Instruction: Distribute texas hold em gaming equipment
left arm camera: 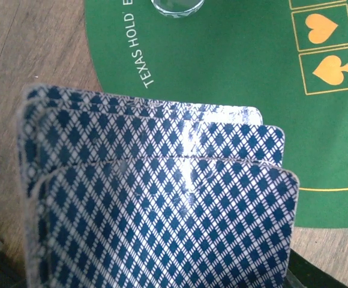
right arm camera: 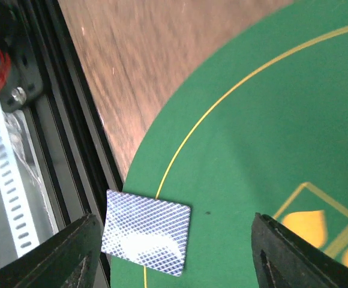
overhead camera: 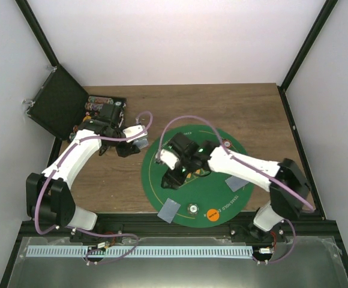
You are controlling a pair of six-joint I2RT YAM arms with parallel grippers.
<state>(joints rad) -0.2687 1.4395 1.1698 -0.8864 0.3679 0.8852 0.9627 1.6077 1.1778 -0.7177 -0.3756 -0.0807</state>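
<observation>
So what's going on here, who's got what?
Two arms are dealing out a Texas Hold'em set. The left gripper holds a stack of cards, backs up, at the left edge of the green mat. The right gripper hangs open over the mat, above a face-down card lying at its near edge. A second card lies on the mat's right side. A clear token and an orange token sit near the front. An open black case sits back left.
</observation>
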